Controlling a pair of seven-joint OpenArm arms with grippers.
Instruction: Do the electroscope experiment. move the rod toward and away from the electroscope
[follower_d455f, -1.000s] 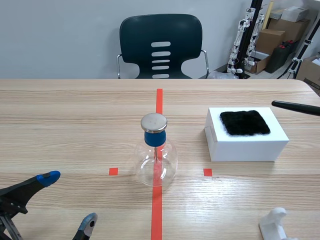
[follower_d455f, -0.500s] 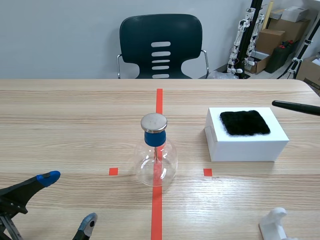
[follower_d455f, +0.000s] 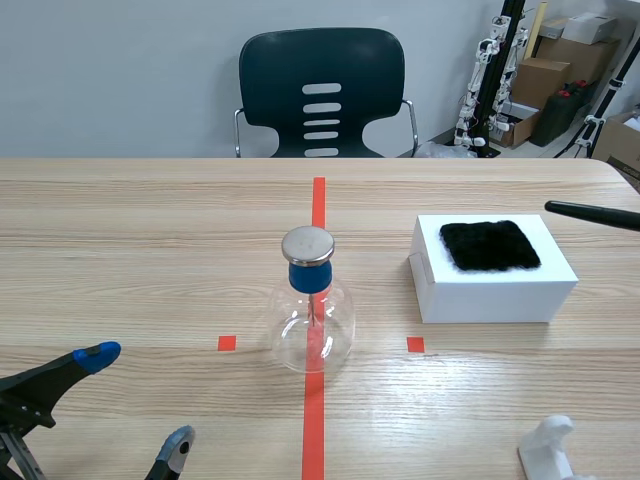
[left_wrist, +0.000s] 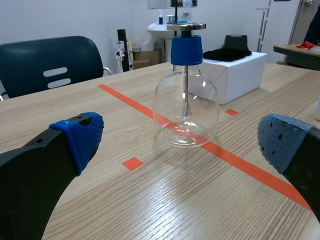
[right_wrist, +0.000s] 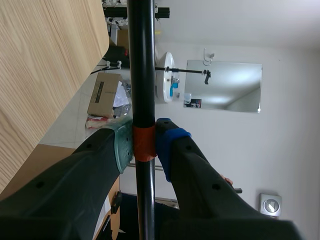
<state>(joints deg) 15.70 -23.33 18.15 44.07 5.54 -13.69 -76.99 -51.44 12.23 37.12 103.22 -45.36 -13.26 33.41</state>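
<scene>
Well, wooden table (follower_d455f: 150, 230) bears electroscope (follower_d455f: 310, 276); chair (follower_d455f: 320, 80) beyond.

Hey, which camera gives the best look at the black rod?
The right wrist view: the black rod runs large across it, clamped at its orange band by the right gripper. The scene view shows only one end coming in at the right edge. The left wrist view does not show it.

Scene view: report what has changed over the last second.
Nothing visibly changed. The rod is at the same spot by the table's right edge, clamped in the right gripper. The electroscope, the white box with its black cloth and the open left gripper are where they were.
</scene>
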